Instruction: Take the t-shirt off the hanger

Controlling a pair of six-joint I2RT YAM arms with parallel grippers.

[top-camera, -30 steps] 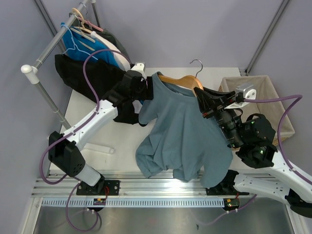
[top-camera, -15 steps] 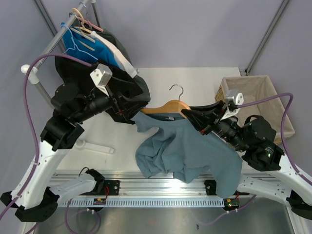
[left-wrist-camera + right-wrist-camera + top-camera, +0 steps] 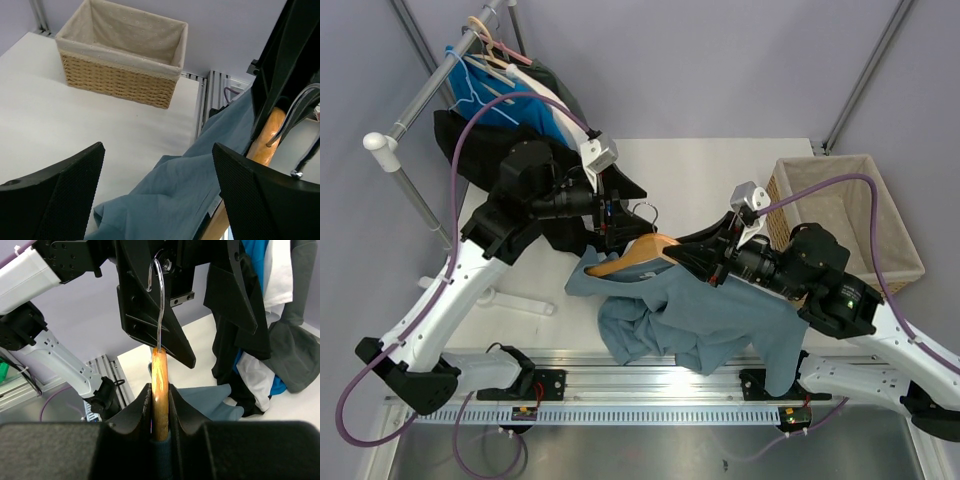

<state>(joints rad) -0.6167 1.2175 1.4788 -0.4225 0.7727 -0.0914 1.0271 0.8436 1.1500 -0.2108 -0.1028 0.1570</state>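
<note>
Left tool: gapes wide, holds nothing, hovers just beside the hook of the hanger. Right tool: pinches its far side, t-shirt sagging below.

Left arm angled inward, jaws spread wide, right arm stretched leftward, jaws apparently clamped tight

walls: plain grey | tabletop: white | basket: wicker, cloth-lined, far right corner | rack: back left, clothes hung
</note>
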